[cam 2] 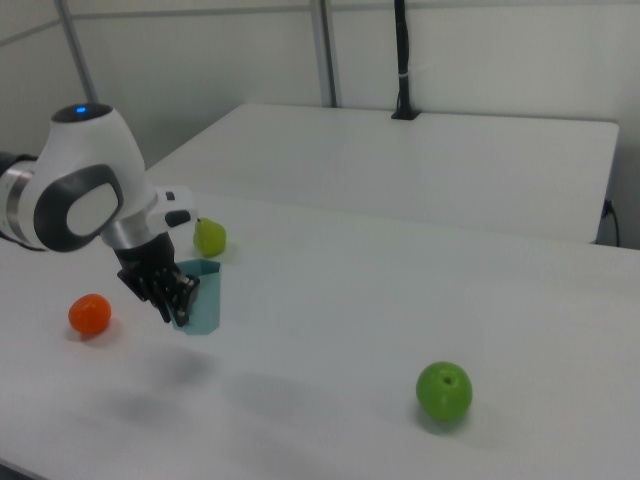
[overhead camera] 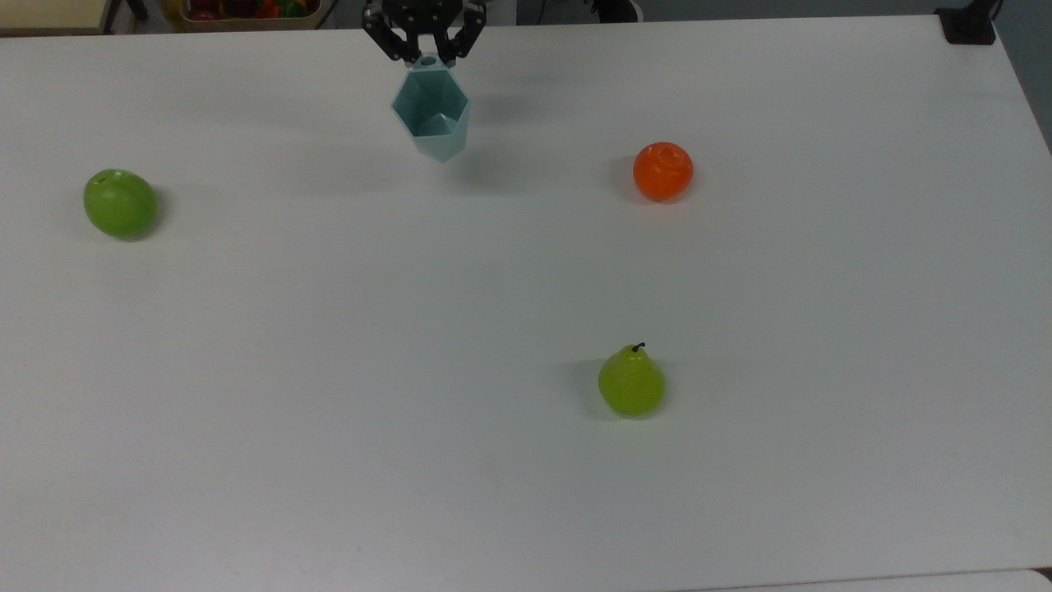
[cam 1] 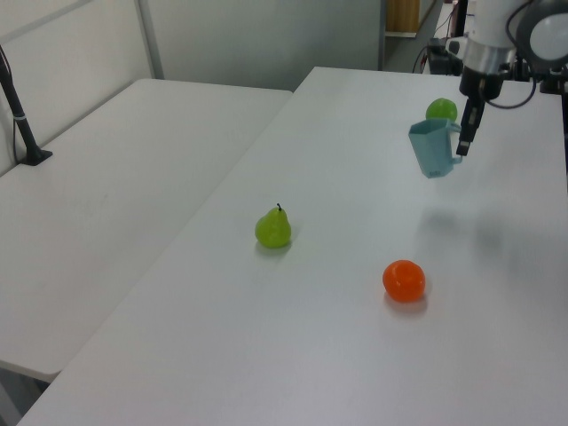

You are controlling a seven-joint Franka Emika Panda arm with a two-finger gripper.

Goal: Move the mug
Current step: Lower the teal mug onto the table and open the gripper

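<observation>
Your black two-finger claw grips the pale teal faceted plastic mug by its tab handle, held above the white table near the top view's upper edge. The glossy orange fruit lies nearest; green apple and yellow-green pear sit well apart, with open tabletop between.

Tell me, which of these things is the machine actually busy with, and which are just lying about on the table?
Part of the job:
- the mug, hanging clear of the table
- the pincer, shut on the mug's tab handle

Just lying about:
- green apple
- orange
- pear
</observation>
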